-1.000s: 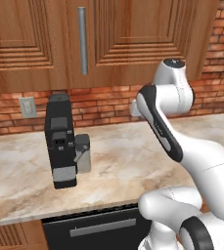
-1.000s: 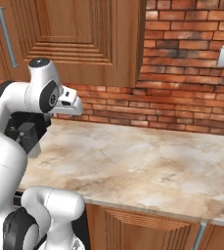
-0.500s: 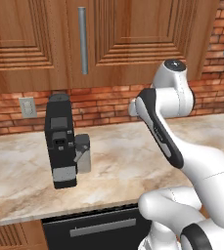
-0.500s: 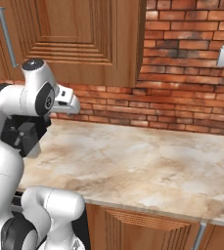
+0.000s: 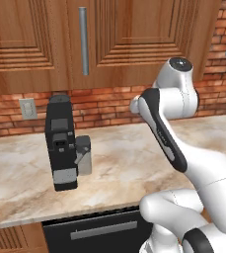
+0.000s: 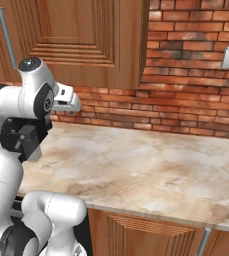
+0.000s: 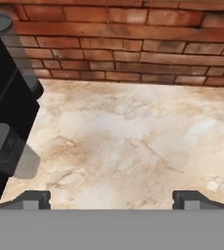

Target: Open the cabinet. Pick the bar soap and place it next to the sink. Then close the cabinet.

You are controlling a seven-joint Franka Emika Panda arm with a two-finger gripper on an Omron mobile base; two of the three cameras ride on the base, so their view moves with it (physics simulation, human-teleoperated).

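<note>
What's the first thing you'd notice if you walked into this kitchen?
The big white robot arm bending over the marble counter would catch your eye first. Next comes the tall black coffee machine standing on that counter near the red brick wall. Above them hangs the brown wooden cabinet, its door shut, with a long silver handle.

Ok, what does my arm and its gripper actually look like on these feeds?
The arm is glossy white with rounded segments, dark grey or black bands at the joints and a dark round cap on its top joint. No cables are visible. The gripper shows two small, dark grey, blocky finger tips in the hand view.
</note>
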